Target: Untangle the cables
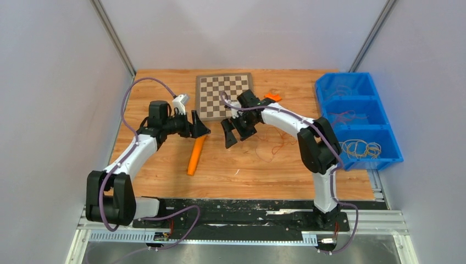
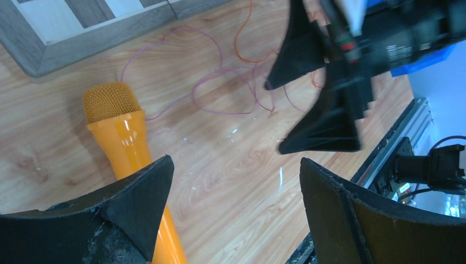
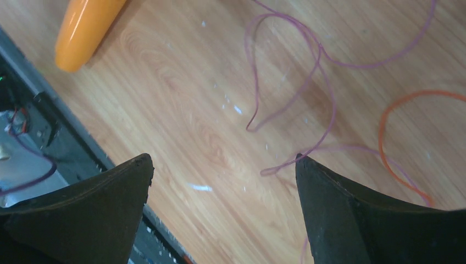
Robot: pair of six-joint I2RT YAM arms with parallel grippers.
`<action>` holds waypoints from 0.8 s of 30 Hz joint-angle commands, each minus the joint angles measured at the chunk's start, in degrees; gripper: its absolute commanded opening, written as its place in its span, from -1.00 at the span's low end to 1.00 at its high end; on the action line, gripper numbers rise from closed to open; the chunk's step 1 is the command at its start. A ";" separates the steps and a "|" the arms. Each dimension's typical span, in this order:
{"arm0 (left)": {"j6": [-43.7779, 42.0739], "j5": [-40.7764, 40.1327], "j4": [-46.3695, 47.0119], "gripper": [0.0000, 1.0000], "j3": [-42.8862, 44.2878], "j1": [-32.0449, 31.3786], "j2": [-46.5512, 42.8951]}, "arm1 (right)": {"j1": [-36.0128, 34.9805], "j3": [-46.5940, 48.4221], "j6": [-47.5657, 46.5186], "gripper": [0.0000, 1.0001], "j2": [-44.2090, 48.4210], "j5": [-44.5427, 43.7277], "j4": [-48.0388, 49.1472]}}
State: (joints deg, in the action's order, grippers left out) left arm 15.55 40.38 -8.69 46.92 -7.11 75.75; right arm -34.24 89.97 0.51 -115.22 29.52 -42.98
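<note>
The cables are thin pinkish-purple and orange wires lying in loose loops on the wooden table [image 1: 165,165], just right of my right gripper [image 1: 235,135]. They show in the left wrist view [image 2: 220,82] and in the right wrist view [image 3: 316,60], with an orange strand [image 3: 384,126] beside them. My right gripper [image 3: 222,159] is open and empty above the table, and a purple loop end lies by its right fingertip [image 3: 308,170]. My left gripper [image 1: 199,127] is open and empty [image 2: 236,162], facing the right gripper's fingers [image 2: 324,132].
An orange microphone-shaped stick [image 1: 196,154] lies under the left gripper [image 2: 118,132] [image 3: 85,27]. A chessboard [image 1: 225,96] lies at the back. A small orange piece [image 1: 272,97] sits beside it. Blue bins [image 1: 357,118] holding more wires stand at the right. The table's front edge and rail are near.
</note>
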 commanded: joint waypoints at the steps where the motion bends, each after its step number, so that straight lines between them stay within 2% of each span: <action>1: 2.71 0.52 1.36 0.85 -2.09 0.22 -4.21 | -3.16 3.50 7.85 1.00 -5.48 -9.14 7.19; 3: 2.80 0.36 1.08 0.86 -2.01 0.28 -5.05 | -3.98 4.94 8.72 0.93 -8.29 -11.71 8.22; 4: 2.51 0.29 0.84 0.86 -1.88 0.27 -5.58 | -4.15 5.74 9.52 0.81 -9.54 -12.62 8.29; 5: 2.57 0.20 0.46 0.86 -1.49 0.42 -5.77 | -4.21 6.82 9.89 0.49 -10.75 -13.27 8.33; 6: 3.28 0.39 0.40 0.86 -1.26 0.56 -6.13 | -4.46 8.09 9.64 0.25 -11.48 -13.64 8.32; 7: 3.75 0.86 0.40 0.85 -0.87 0.79 -6.27 | -4.74 9.07 9.05 0.10 -11.74 -14.54 8.29; 10: 5.05 1.94 0.54 0.85 -0.31 0.87 -7.26 | -5.45 10.59 7.71 -0.20 -10.66 -16.79 8.50; 11: 5.11 2.00 0.53 0.86 -0.24 0.96 -7.51 | -5.48 10.65 7.29 -0.37 -10.07 -16.47 8.58; 13: 4.77 1.91 0.32 0.86 -0.37 0.89 -7.74 | -5.45 10.45 6.10 -0.86 -8.81 -15.42 8.51; 14: 4.63 1.70 0.09 0.86 -0.45 0.92 -7.77 | -5.41 10.29 5.29 -0.98 -7.36 -14.88 8.38; 16: 4.36 1.53 -0.10 0.85 -0.50 0.97 -7.72 | -4.94 9.66 3.11 -1.00 -3.86 -12.48 8.21; 21: 4.69 1.91 0.99 0.85 -0.61 1.11 -8.21 | -1.22 10.21 -6.01 -1.00 9.78 2.10 10.65; 24: 4.55 3.17 2.93 0.86 -0.75 1.15 -8.56 | -0.32 12.09 -9.99 -1.00 15.76 5.05 10.14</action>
State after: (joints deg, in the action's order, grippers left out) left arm 19.44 41.60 -8.88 45.08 -6.55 69.30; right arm -36.62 97.56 -1.72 -112.27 25.47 -36.10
